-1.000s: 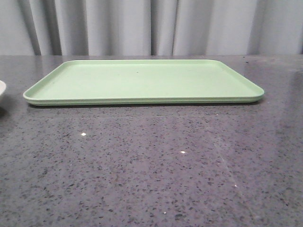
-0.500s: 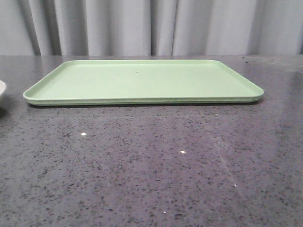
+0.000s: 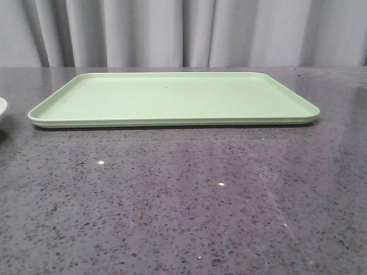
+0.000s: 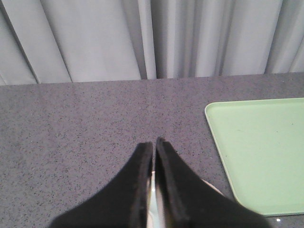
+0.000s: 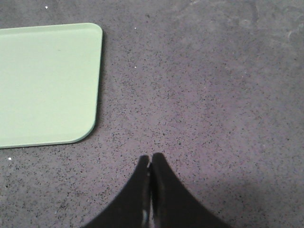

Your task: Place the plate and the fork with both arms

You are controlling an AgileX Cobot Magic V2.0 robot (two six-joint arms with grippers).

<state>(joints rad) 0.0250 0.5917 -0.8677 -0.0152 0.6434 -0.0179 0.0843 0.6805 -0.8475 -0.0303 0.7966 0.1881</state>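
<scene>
The plate shows only as a pale rim sliver at the far left edge of the front view [image 3: 2,109]. In the left wrist view a pale curved edge of it [image 4: 213,186] shows under and beside the black fingers. My left gripper [image 4: 154,142] is shut, with its jaws almost touching, and it hangs over the plate. I cannot tell whether it touches the plate. My right gripper [image 5: 150,156] is shut over bare grey table, to the right of the tray. The fork is not in view. Neither gripper shows in the front view.
A flat light green tray [image 3: 172,97] lies across the middle of the speckled grey table. Its left end shows in the left wrist view [image 4: 261,152] and its right end in the right wrist view [image 5: 42,80]. Grey curtains hang behind the table.
</scene>
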